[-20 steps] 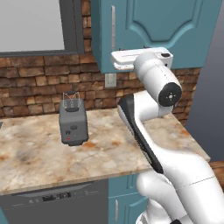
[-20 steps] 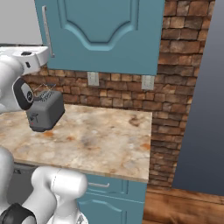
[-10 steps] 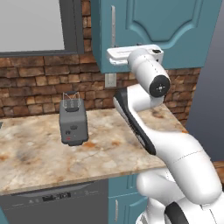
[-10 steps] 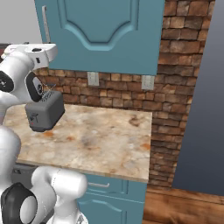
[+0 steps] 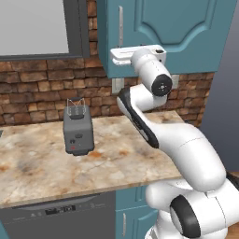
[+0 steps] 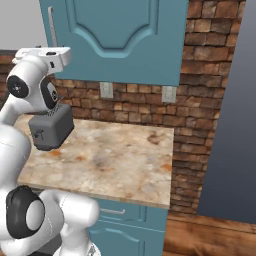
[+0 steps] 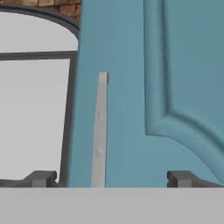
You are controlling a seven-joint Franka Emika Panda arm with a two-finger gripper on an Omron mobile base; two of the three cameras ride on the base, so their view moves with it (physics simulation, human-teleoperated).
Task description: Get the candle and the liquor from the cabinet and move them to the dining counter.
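Gripper [image 7: 111, 178] spread wide, facing cabinet [image 7: 131, 87] handle [image 7: 100, 131], seemingly not touching

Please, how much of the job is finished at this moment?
Nothing looks done yet: the teal-blue wall cabinet is shut. In hand: the open two-finger gripper faces the cabinet's slim silver bar handle, which runs between the finger tips, not yet gripped. Left: open the door, take out candle and liquor, carry both to the dining counter.

Kitchen: toaster [image 5: 77, 129] on marbled counter [image 5: 42, 163], brick backsplash [image 6: 135, 95], teal wall cabinet [image 5: 186, 28].
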